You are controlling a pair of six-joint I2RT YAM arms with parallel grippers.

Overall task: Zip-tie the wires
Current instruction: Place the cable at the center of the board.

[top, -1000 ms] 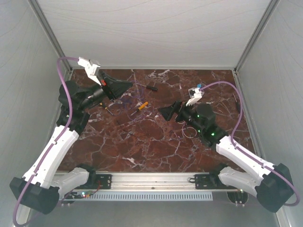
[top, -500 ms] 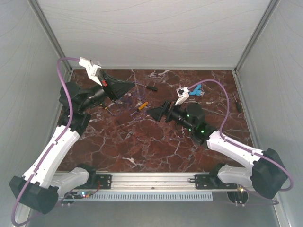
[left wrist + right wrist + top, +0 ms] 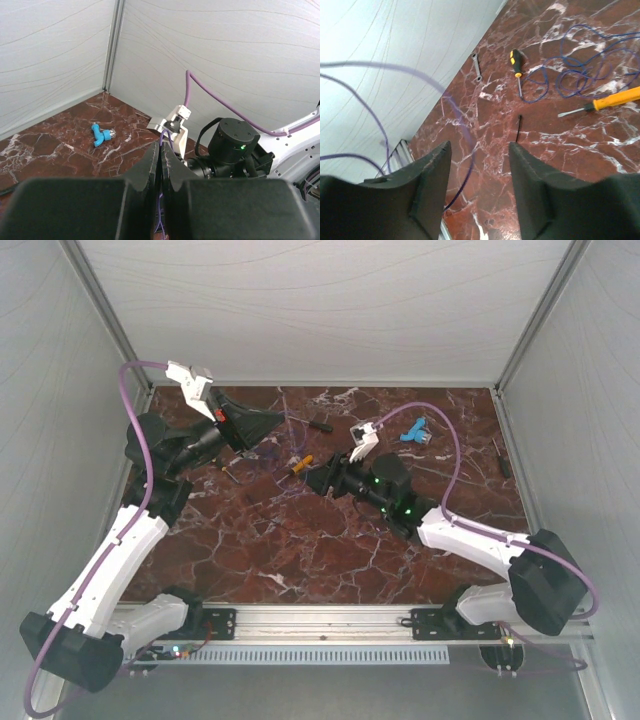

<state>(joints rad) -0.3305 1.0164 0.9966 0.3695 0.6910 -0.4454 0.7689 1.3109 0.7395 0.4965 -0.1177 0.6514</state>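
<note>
So the left jaws are up off the bench (image 3: 300, 550), pinched tight on a bit of the wires (image 3: 580, 67). In the left wrist view the two black fingers (image 3: 148, 167) are pressed together, with a thin purple strand running down the seam between them. The rest of the wires is a loose tangle of thin purple-blue loops lying on the red marble near the back, and a couple of strands lift off it toward the left jaws. The right jaws sit low near the middle of the bench, pointing at the left arm, and they're clearly apart. The right wrist cam shows both fingers (image 3: 427, 175) with a wide gap, and one blurry purple strand passes through that gap without touching either side as far as I can tell. On the bench past them, the orange-handled screwdriver (image 3: 615, 97) lies just beside the loops. The black-handled screwdriver (image 3: 515, 57) lies on the other side, with its tip at the edge of the tangle. A little silver wrench (image 3: 477, 67) sits closer to the left wall. There's also a thin black strip (image 3: 518, 127) flat on the marble near the right jaws, and I can't tell what it is. A blue plastic fitting (image 3: 413, 430) sits off to the right, well apart from everything else.
</note>
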